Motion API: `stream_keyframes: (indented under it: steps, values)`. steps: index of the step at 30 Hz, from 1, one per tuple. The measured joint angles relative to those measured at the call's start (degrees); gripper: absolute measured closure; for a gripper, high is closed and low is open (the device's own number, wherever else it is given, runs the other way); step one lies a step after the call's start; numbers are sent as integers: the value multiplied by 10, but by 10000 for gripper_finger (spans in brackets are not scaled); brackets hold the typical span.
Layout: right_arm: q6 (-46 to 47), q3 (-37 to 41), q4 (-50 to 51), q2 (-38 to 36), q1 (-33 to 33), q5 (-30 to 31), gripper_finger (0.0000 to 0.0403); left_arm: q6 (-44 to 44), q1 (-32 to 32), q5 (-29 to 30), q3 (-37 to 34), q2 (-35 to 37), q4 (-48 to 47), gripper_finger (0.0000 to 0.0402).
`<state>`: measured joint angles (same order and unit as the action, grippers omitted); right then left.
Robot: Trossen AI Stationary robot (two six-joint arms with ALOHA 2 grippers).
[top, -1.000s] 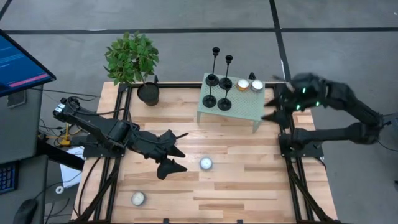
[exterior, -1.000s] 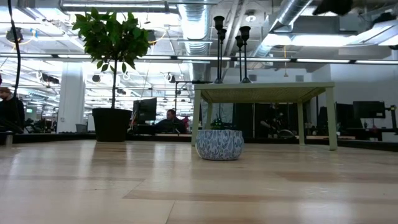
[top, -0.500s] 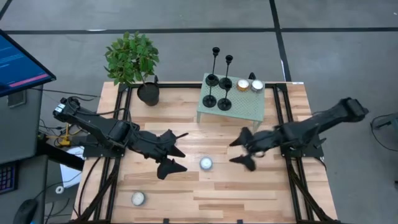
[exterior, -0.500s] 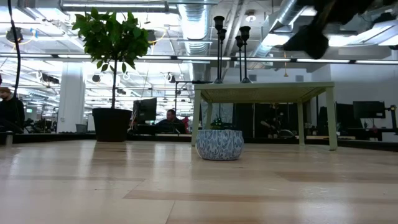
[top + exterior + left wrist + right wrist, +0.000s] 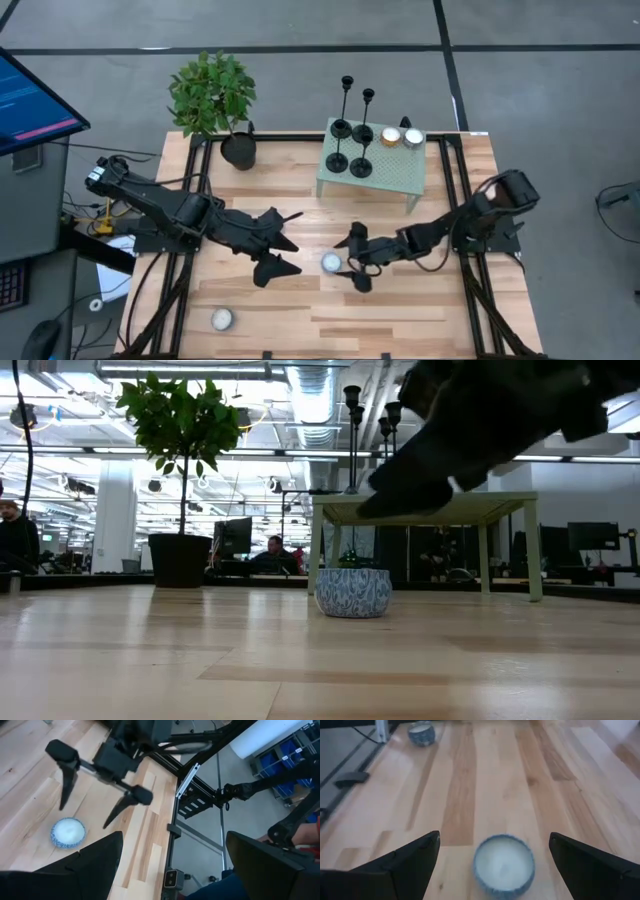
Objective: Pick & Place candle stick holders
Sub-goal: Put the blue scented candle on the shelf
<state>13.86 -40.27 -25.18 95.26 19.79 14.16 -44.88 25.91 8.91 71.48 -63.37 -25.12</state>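
Wooden tabletop [image 5: 400, 300], green side table [image 5: 395, 175] upper centre. Four candle stick holders [image 5: 352, 150] stand there, untouched; black metal, likely stiff, top-heavy; grip the thin stem. Two tealights [image 5: 401, 137] beside them. Plant pot [image 5: 238, 150] upper left holds a plant. Left gripper [image 5: 272, 243] centre-left, fingers spread, empty. Right gripper [image 5: 352, 260] spread beside the blue-patterned candle cup [image 5: 331, 263], white wax inside.

In the low view the right arm [image 5: 500, 420] loomed blurred, hiding the lower part of the right-hand candle stick holders' [image 5: 352, 420] stems. The green side table's [image 5: 430, 508] top surface could not be seen there.
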Motion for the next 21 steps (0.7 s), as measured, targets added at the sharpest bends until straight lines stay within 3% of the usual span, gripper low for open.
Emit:
stream_keyframes:
  steps: [21]
  values:
    - [-3, -1, -147, 153, -19, 7, 37, -5, 0, 0, 0, 0, 7, 46]
